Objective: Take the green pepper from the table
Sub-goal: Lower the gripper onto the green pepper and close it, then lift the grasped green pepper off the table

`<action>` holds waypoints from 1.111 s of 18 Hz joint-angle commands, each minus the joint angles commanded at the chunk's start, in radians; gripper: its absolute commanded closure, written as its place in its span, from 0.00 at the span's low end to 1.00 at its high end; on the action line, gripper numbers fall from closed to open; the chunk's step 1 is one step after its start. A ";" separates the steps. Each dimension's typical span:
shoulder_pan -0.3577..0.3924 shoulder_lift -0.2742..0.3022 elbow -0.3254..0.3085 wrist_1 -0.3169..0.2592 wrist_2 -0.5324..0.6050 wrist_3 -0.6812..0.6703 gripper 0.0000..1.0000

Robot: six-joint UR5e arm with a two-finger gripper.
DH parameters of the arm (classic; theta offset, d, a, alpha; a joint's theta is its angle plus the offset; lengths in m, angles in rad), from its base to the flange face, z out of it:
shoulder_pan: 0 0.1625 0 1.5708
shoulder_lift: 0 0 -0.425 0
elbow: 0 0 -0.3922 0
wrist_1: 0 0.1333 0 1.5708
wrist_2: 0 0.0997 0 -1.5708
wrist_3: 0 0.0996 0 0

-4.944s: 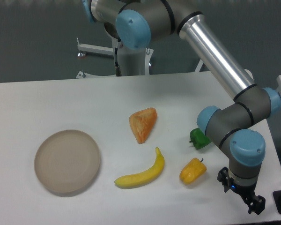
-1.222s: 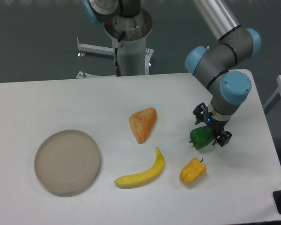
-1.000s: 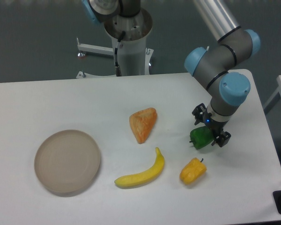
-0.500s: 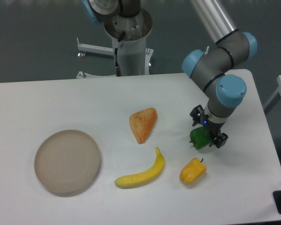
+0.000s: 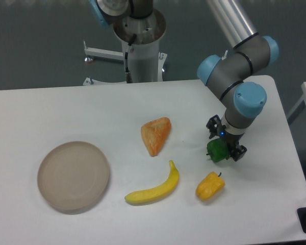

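On the right side of the desk [image 5: 66, 107] I see the green pepper [image 5: 217, 151] resting on the surface, only its right edge hidden by the gripper. My gripper [image 5: 225, 143] has one of its fingers [image 5: 212, 125] at the pepper's upper left and the other at its lower right, but I cannot tell whether they touch it. Just below lies a yellow pepper [image 5: 210, 186].
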 joint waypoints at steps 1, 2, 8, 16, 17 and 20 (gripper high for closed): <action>0.000 0.000 0.000 0.000 0.000 0.002 0.38; 0.000 0.000 0.000 0.000 0.002 0.003 0.40; 0.000 0.000 0.052 -0.014 0.003 0.005 0.46; 0.003 -0.023 0.204 -0.028 0.012 0.037 0.47; 0.003 -0.025 0.219 -0.035 0.014 0.038 0.47; 0.003 -0.038 0.262 -0.038 0.015 0.038 0.47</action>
